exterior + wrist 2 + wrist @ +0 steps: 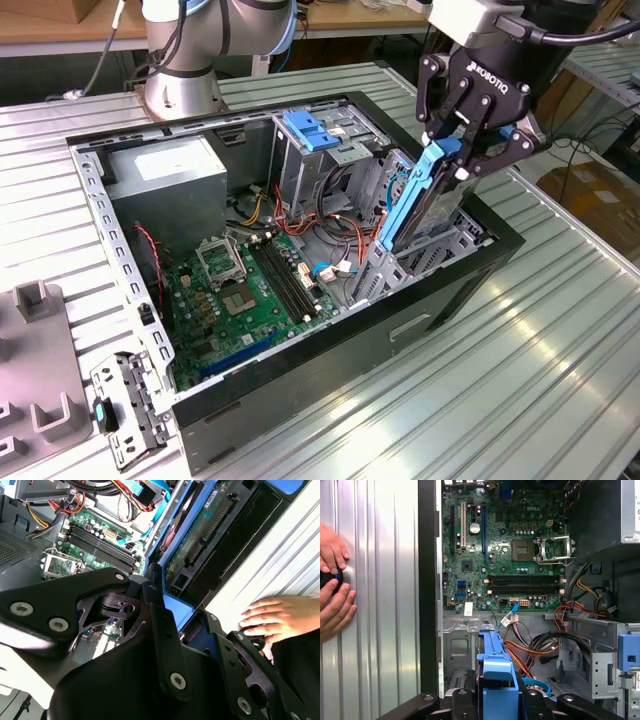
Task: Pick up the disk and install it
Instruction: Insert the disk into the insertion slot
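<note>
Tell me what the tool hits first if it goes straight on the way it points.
Probably the metal drive bay: the tool, shut on the disk, points down into it. Depth is unclear.

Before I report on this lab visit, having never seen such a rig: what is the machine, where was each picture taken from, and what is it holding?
The machine is a robot arm standing on a ribbed metal table. The exterior view looks on from off the arm; both wrist views come from cameras riding near its wrist. On the table lies an open desktop computer case, showing its green motherboard and power supply. The black gripper is shut on the disk, a hard drive in a blue frame, held steeply tilted with its lower end inside the case. In the second wrist view a person's hand rests at the table beside the case.
</note>
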### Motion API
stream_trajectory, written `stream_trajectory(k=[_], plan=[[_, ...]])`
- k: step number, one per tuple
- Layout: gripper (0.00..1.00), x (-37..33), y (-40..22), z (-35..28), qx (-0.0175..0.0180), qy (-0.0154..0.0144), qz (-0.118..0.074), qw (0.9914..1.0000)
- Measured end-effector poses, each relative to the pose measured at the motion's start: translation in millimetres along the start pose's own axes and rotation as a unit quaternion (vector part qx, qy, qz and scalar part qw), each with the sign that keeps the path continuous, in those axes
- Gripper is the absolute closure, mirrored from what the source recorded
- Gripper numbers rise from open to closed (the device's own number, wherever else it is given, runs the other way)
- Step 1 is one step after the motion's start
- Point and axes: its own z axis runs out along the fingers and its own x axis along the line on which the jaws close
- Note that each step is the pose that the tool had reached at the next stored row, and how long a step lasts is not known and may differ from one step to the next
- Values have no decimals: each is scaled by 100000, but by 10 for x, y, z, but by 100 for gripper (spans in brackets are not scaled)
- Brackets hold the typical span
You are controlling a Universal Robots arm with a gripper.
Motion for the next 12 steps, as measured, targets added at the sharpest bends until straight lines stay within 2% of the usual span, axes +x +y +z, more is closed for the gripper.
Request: stream_trajectory(k=[12], plan=[[63, 2, 0, 111, 0, 6, 0, 100000]])
